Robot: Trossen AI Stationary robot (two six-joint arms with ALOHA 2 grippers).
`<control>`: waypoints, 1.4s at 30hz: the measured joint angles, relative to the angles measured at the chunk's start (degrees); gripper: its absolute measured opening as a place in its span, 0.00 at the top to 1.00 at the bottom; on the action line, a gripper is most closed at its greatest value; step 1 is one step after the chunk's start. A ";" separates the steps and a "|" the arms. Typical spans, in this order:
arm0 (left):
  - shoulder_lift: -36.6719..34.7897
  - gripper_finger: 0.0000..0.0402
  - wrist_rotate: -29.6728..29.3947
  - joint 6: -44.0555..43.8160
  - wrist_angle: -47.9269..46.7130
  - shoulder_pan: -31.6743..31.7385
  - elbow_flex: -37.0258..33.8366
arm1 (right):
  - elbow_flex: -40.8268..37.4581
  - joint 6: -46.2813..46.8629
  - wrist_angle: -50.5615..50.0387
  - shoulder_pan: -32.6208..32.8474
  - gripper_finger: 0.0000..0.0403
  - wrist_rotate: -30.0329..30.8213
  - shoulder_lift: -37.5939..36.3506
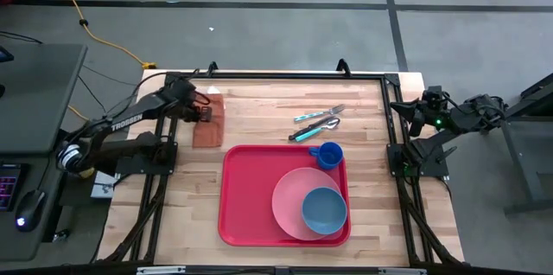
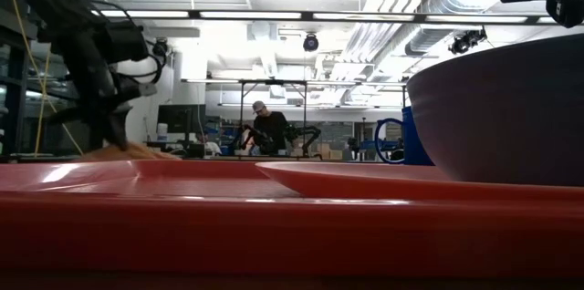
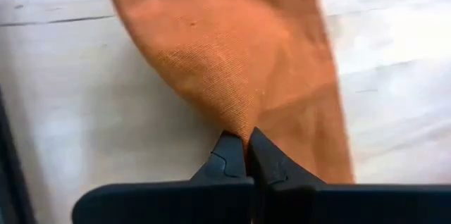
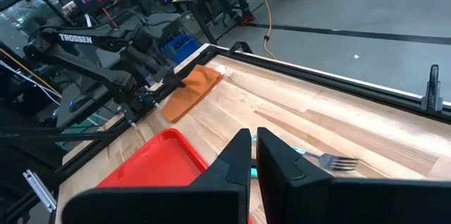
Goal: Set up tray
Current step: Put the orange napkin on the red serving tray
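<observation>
High view: the tray lies on the wooden table, toward the 6 o'clock edge of the tabletop. A pink plate sits inside the tray at its 3 o'clock end, a blue bowl rests on the plate, and a blue cup stands in the tray's corner at about 1 o'clock. A fork and other cutlery lie on the bare wood just beyond the tray at 12 o'clock. The left gripper is at 10 o'clock from the tray, lifting one end of a brown napkin off the wood, apart from the tray. The right gripper waits above the table's 3 o'clock edge

Low view: the tray rim fills the foreground; the plate and the bowl rise behind it. The left arm descends at 10 o'clock. A person stands far back in the room

Left wrist view: the left gripper is closed – its fingertips pinch a raised fold of the napkin

Right wrist view: the right gripper is closed on nothing – the tray, napkin and fork lie beyond it
</observation>
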 joint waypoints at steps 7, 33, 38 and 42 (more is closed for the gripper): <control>-6.28 0.96 5.51 0.56 0.15 0.00 0.10 | 0.00 -0.02 0.02 0.02 1.00 -0.26 0.00; -24.30 0.96 30.37 -2.94 2.76 -0.02 0.30 | 0.00 -0.50 0.00 0.02 1.00 0.61 0.00; -24.33 0.96 33.92 -5.01 2.81 -1.22 0.30 | 0.00 -0.20 0.00 0.00 1.00 0.63 0.00; -24.31 0.96 34.53 -7.94 3.25 -7.01 0.30 | 0.00 -0.13 0.00 0.00 1.00 0.63 0.00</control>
